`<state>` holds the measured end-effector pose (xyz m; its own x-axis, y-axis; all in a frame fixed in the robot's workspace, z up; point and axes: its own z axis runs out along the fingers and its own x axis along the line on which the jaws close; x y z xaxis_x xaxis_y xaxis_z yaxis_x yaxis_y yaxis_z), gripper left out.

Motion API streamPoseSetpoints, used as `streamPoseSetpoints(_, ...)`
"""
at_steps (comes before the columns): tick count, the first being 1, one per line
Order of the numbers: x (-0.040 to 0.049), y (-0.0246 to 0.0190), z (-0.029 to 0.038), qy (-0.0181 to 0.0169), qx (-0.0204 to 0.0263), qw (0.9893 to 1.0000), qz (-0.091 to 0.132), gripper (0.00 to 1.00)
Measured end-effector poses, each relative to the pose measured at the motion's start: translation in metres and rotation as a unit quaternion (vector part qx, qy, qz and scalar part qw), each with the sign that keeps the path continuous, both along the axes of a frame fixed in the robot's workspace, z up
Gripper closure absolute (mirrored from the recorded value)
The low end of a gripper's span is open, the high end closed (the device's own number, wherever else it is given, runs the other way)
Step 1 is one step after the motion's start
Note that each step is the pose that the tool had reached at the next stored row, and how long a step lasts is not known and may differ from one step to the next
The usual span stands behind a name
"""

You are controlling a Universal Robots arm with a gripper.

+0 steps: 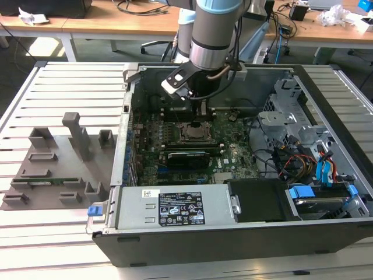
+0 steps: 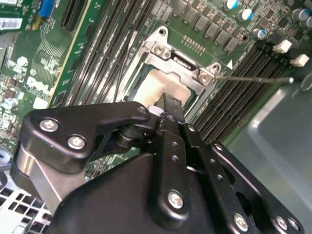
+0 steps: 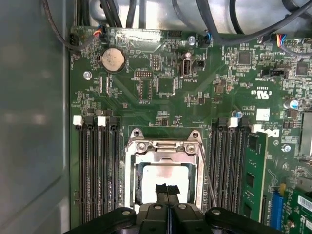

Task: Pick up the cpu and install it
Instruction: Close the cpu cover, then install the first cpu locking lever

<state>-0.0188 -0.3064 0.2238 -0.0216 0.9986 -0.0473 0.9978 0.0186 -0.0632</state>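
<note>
Motherboard [image 3: 161, 87] beneath vertical arm [image 1: 213, 29]; jaws over cpu [image 3: 161, 174].

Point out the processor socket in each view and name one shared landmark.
Exterior view: socket inside the computer case, under the arm.
First wrist view: socket between two banks of black slots.
Second wrist view: socket with two shiny screws on its frame.
Shared landmark: the gripper over it.
</note>
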Motion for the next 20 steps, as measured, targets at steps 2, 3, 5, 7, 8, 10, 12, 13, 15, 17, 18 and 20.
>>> streamPoseSetpoints(2, -0.0034, 0.0, -0.0034, 0.0, 0.0, 1.0, 0.0, 0.89)
streamPoseSetpoints(3, -0.0049, 0.0, -0.0047, 0.0, 0.0001, 1.0, 0.0, 0.89)
streamPoseSetpoints(5, -0.0047, -0.0001, -0.0048, 0.0, -0.0001, 1.0, 0.0, 0.89)
streamPoseSetpoints(7, -0.0033, 0.0, -0.005, -0.0001, 0.0, 1.0, 0.0, 0.89)
streamPoseSetpoints(8, -0.0032, 0.0, -0.005, -0.0001, 0.0, 1.0, 0.0, 0.89)
streamPoseSetpoints(10, -0.0031, 0.0, -0.0049, 0.0, 0.0, 1.0, 0.0, 0.89)
streamPoseSetpoints(12, -0.0031, 0.0, -0.0049, -0.0001, 0.0, 1.0, 0.0, 0.89)
streamPoseSetpoints(13, -0.003, 0.0, -0.0049, 0.0, 0.0, 1.0, 0.0, 0.89)
streamPoseSetpoints(15, -0.003, 0.0, -0.005, -0.0001, 0.0, 1.0, 0.0, 0.89)
streamPoseSetpoints(17, -0.0029, 0.0, -0.0049, 0.0, 0.0, 1.0, 0.0, 0.89)
streamPoseSetpoints(18, -0.0029, 0.0, -0.005, -0.0001, 0.0, 1.0, 0.0, 0.89)
streamPoseSetpoints(20, -0.0028, 0.0, -0.0049, -0.0001, 0.0, 1.0, 0.0, 0.89)
